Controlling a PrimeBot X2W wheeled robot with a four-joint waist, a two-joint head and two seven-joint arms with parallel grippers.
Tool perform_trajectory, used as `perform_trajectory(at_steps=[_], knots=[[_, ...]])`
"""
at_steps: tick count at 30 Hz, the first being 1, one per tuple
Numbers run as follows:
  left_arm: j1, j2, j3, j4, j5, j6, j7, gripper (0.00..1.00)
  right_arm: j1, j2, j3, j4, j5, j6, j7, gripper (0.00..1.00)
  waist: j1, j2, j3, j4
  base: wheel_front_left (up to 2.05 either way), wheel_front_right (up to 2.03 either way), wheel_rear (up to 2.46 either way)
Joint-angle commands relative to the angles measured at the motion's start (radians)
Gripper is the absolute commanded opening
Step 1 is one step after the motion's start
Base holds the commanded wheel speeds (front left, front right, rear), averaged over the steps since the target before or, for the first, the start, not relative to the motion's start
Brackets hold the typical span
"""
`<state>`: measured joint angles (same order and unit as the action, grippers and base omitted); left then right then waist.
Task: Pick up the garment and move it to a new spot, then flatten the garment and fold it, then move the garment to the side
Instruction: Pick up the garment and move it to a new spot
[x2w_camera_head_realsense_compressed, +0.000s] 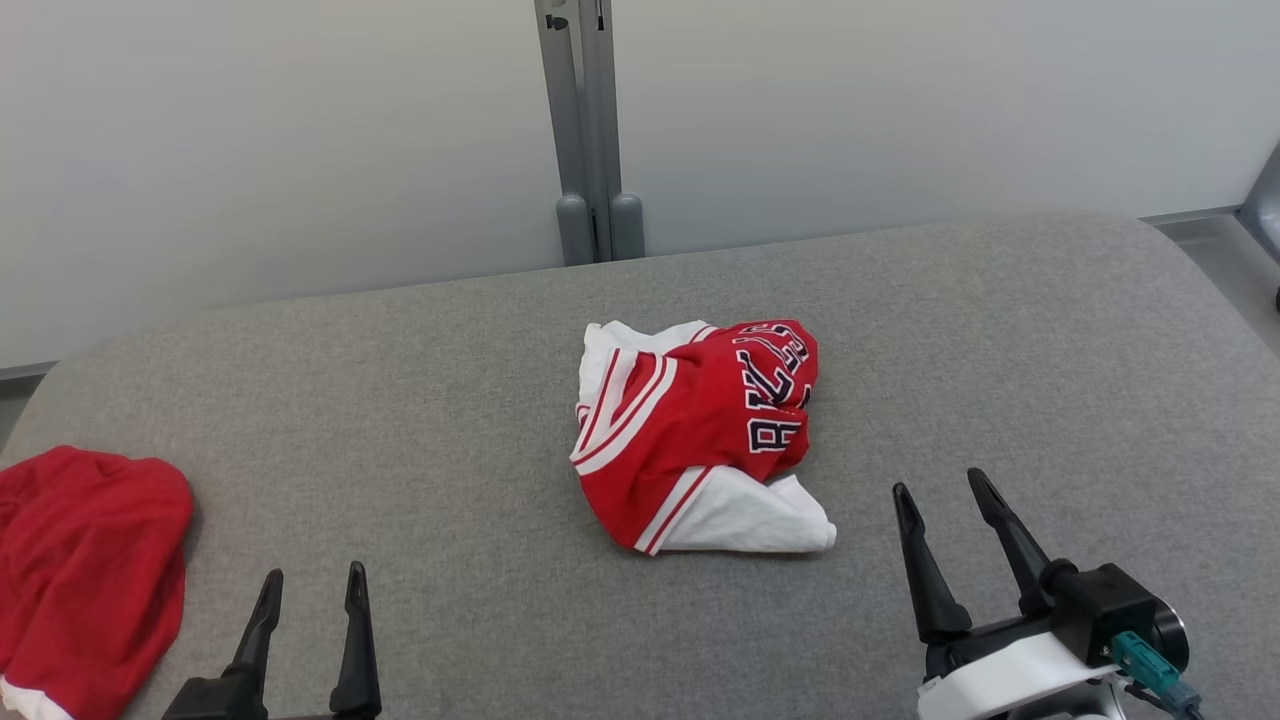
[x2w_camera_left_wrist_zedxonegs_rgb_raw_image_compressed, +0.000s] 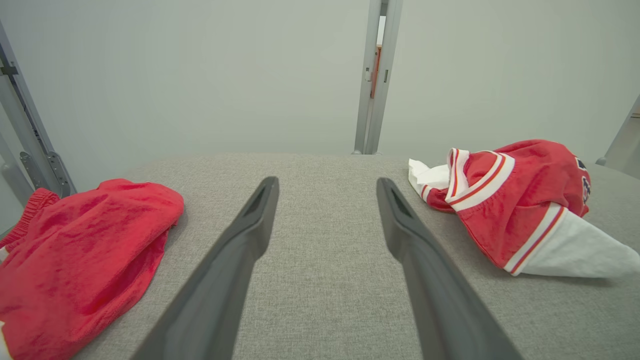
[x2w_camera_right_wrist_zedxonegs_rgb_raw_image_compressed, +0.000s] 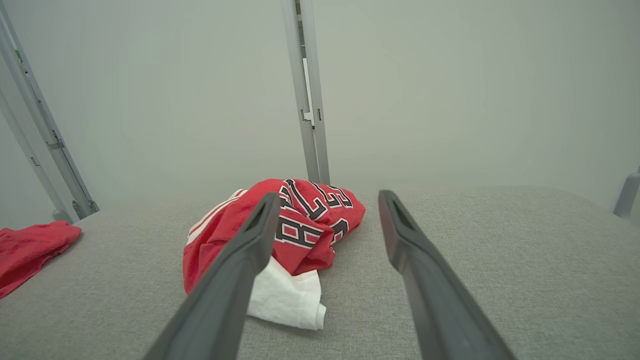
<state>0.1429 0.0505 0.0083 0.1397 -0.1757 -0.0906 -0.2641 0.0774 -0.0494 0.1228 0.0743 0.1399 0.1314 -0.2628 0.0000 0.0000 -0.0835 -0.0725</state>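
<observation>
The garment (x2w_camera_head_realsense_compressed: 700, 430) is a crumpled red and white jersey with dark lettering, lying in a heap at the middle of the grey table (x2w_camera_head_realsense_compressed: 450, 400). It lies to the right in the left wrist view (x2w_camera_left_wrist_zedxonegs_rgb_raw_image_compressed: 515, 205) and left of centre in the right wrist view (x2w_camera_right_wrist_zedxonegs_rgb_raw_image_compressed: 295, 235). My left gripper (x2w_camera_head_realsense_compressed: 312, 585) stands open near the front edge, well left of the heap, nothing between its fingers (x2w_camera_left_wrist_zedxonegs_rgb_raw_image_compressed: 245, 240). My right gripper (x2w_camera_head_realsense_compressed: 940, 490) is open too, just right of and nearer than the heap, apart from it, with its left finger (x2w_camera_right_wrist_zedxonegs_rgb_raw_image_compressed: 245, 255) in front of the cloth.
A second red cloth (x2w_camera_head_realsense_compressed: 90, 570) lies bunched at the table's left front edge, also in the left wrist view (x2w_camera_left_wrist_zedxonegs_rgb_raw_image_compressed: 85, 250). A grey metal post (x2w_camera_head_realsense_compressed: 590, 130) stands against the pale wall behind the table. Bare table surface spreads right of the jersey.
</observation>
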Motion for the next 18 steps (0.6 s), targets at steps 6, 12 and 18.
perform_trajectory(at_steps=[6,12,18], knots=[[0.013,0.000,-0.006,0.004,-0.010,-0.002,0.000,1.00,0.003,-0.002,-0.007,0.003,0.005,-0.001,-0.003,1.00,0.0000,0.0000,0.001,0.005,0.00,0.00,0.00],[0.012,0.000,-0.016,0.007,-0.009,-0.006,0.000,1.00,0.004,-0.002,-0.006,-0.001,0.003,-0.001,-0.003,1.00,0.0000,0.0000,0.004,0.011,0.00,0.00,0.00],[0.007,0.000,-0.020,0.013,-0.011,-0.008,-0.001,1.00,0.006,-0.002,-0.007,-0.001,0.004,-0.001,-0.003,1.00,0.0000,0.0000,0.007,0.020,0.00,0.00,0.00]])
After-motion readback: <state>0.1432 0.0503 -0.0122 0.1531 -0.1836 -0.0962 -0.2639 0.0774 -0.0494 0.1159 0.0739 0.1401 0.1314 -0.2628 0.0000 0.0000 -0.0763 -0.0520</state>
